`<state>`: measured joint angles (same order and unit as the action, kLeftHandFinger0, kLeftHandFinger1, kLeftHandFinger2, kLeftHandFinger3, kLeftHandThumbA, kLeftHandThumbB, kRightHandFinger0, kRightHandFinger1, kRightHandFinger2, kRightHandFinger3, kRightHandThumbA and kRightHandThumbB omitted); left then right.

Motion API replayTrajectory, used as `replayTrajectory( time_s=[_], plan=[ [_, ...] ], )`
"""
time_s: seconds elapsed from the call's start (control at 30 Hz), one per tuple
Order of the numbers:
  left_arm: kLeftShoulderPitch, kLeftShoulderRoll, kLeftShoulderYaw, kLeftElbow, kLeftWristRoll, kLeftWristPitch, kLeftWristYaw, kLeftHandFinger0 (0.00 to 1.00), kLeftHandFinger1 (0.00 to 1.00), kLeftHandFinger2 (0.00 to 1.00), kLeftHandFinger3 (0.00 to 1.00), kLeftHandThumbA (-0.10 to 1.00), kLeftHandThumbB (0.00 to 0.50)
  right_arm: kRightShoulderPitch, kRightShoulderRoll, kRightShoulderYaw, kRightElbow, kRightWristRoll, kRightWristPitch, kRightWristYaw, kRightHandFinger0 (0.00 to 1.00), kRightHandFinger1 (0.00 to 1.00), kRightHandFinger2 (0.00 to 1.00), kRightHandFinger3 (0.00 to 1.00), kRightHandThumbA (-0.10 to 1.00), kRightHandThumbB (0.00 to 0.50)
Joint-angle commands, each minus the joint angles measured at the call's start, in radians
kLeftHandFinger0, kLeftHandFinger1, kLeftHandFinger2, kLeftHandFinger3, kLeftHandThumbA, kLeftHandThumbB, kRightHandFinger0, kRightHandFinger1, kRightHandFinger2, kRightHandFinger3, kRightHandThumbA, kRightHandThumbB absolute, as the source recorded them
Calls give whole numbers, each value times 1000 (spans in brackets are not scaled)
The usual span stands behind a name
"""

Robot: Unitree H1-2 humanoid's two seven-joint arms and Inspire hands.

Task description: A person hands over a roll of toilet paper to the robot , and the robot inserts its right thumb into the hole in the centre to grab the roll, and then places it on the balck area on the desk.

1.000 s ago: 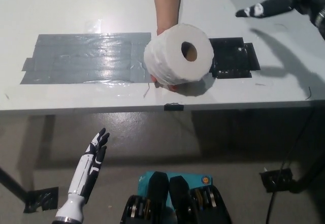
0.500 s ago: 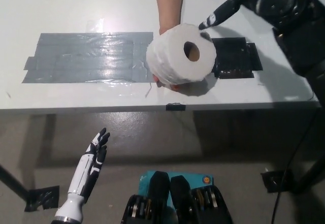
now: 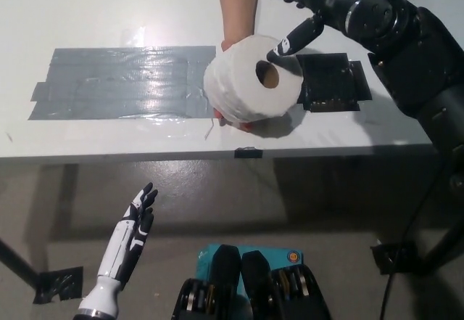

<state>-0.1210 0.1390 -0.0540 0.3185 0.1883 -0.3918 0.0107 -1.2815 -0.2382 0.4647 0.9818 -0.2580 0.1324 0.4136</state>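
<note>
White cylindrical toilet paper roll [image 3: 246, 88] held above bench [image 3: 109, 8] by person's hand [image 3: 235, 120], core hole facing up toward camera. Black right hand [image 3: 304, 11] open, gripping nothing, thumb tip at hole's upper-right rim, not inside. White left hand [image 3: 130, 236] open, resting low. Black rectangular patch [image 3: 330, 80] just right of roll.

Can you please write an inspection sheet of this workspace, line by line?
Surface: white desk, a grey tape patch on its left part.
Job's things: toilet paper roll held up by a person's hand; black area bare, just right of the roll.
Clutter: nothing seen.
Hands: right hand open, thumb tip at the roll's hole; left hand open, resting low in front of the desk.
Cables: a black cable on the floor at right.
Surroundings: grey floor.
</note>
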Motion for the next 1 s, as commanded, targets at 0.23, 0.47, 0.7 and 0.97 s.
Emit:
replayTrajectory(
  time_s=[0.23,0.47,0.7,0.97],
  plan=[
    [-11,17,0,-23,15,-30,6,1000,1000,1000,1000,1000,219,-32,-26,-24,-26,-17,20,68,1000,1000,1000,1000,1000,500],
    [-13,16,1,-19,12,-34,6,1000,1000,1000,1000,1000,223,-70,-36,-123,-46,87,70,199,1000,1000,1000,1000,1000,461],
    [-8,15,0,-35,25,-13,10,1000,1000,1000,1000,1000,187,-102,-54,-134,-56,64,31,245,1000,1000,1000,1000,1000,397],
    [-11,16,1,-29,25,-17,7,1000,1000,1000,1000,1000,188,-84,-50,-149,-63,57,32,230,1000,1000,1000,1000,1000,404]
  ],
)
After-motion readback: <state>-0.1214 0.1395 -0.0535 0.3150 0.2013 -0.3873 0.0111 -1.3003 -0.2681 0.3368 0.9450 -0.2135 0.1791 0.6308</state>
